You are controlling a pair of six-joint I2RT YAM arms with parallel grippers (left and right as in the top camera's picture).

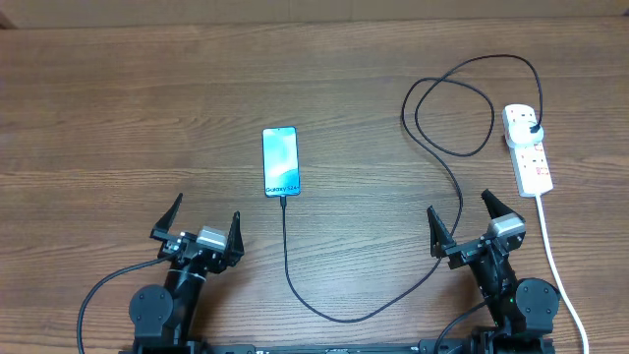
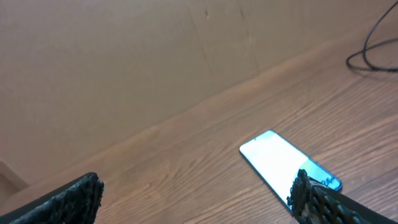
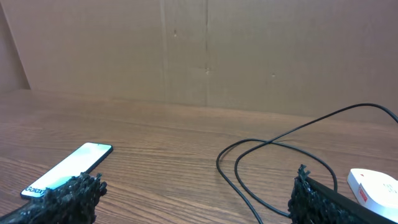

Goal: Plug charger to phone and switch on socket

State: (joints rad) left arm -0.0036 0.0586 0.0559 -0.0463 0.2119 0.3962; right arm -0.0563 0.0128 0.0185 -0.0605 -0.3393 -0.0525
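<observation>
Overhead: the phone (image 1: 280, 162) lies lit in the middle of the tabletop (image 1: 118, 118), the charger (image 1: 285, 246) tip apparently seated at its near end, its cable sweeping toward the near edge and back up to the socket (image 1: 528, 149) by the right edge. Left gripper (image 1: 206, 211) and right gripper (image 1: 459, 205) hover at the near edge, fingers spread wide, holding nothing. Watch out: the cable runs just beside the right gripper, so a reach for the switch could snag it and yank the tip from the phone.

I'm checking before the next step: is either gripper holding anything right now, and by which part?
Nothing is held. The left gripper and the right gripper are both open and empty.
</observation>
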